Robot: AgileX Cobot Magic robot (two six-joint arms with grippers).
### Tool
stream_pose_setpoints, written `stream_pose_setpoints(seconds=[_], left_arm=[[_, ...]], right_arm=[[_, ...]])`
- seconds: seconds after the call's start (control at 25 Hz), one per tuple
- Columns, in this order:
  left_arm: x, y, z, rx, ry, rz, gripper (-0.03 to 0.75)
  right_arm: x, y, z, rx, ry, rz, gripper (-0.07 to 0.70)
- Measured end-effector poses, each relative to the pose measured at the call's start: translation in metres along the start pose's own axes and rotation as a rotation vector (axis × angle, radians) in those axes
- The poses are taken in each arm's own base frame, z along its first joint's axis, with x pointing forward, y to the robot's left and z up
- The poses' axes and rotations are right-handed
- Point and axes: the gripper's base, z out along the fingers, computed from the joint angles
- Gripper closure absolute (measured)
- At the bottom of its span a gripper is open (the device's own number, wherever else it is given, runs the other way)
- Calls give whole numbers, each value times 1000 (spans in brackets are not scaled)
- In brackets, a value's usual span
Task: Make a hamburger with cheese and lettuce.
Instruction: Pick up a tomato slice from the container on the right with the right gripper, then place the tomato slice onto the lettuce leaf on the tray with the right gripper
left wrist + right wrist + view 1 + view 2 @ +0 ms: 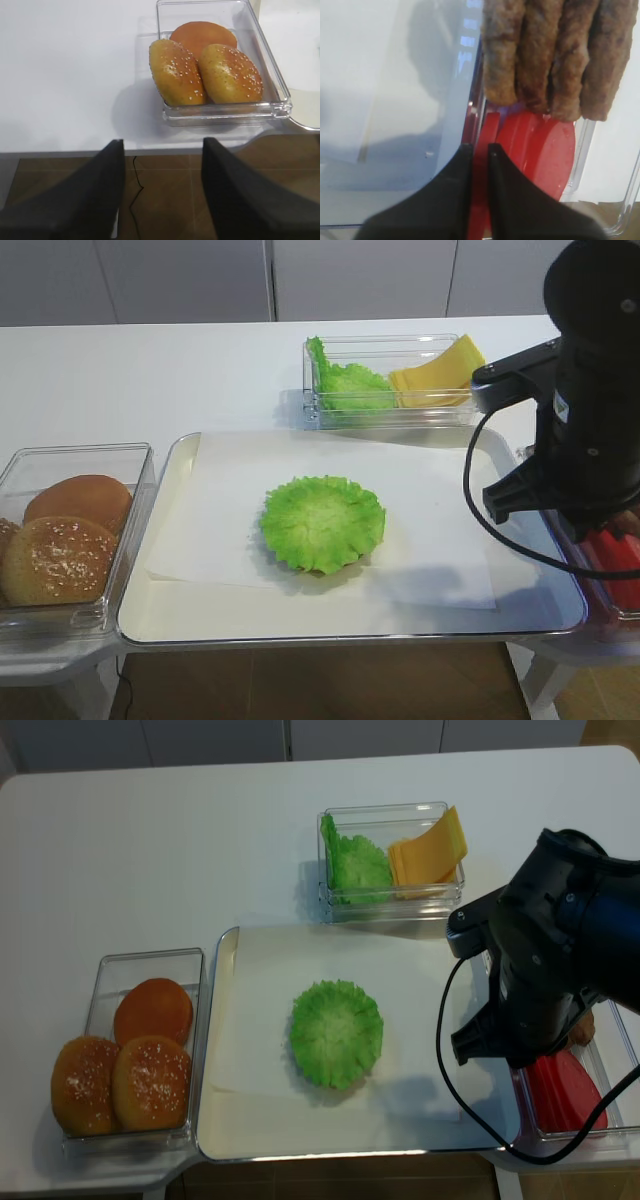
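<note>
Right gripper (480, 150) down in the clear bin (610, 1120) at the right edge of the scene, jaws pressed nearly together on the edge of a red slice (479, 200) standing on end. Looks like a pinch on just the front slice of the fanned red stack (540, 150), though hard to say for sure that only one is caught. Brown patties (555, 55) lined up just beyond, at the far end of the same bin.

Left gripper (160, 190) parked off the near left, jaws spread wide, nothing between them, hanging over the table edge with the bun bin (225, 107) and its sesame buns (200, 70) beyond.

Out in the middle: just the ruffled lettuce (336, 1032), sitting on white paper (430, 490) on the tray (180, 620). No cheese on it yet. Cheese (440, 370) fanned in the far bin (310, 390) next to spare green leaves (345, 380).

For doing this step well, probably: lift straight up and slow so the neighbouring slices don't drag along, clear the bin wall before swinging left, then lay the slice flat and centred on the leaf instead of dropping it on edge. Thin grip on a slick toy slice, so slipping seems like the main risk.
</note>
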Motion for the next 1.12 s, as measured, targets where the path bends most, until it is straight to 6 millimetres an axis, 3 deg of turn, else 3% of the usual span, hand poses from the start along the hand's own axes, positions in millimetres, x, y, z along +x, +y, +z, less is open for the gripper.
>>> stream_pose_setpoints(seconds=[0.24, 0.92, 1.12], left_arm=[[0, 0, 0, 0, 0, 0, 346], [0, 0, 0, 0, 0, 0, 346], [0, 0, 0, 0, 0, 0, 346]], right_arm=[[3, -3, -9, -14, -29, 10, 577], [44, -34, -76, -110, -269, 87, 577], [43, -37, -88, -125, -306, 99, 577]])
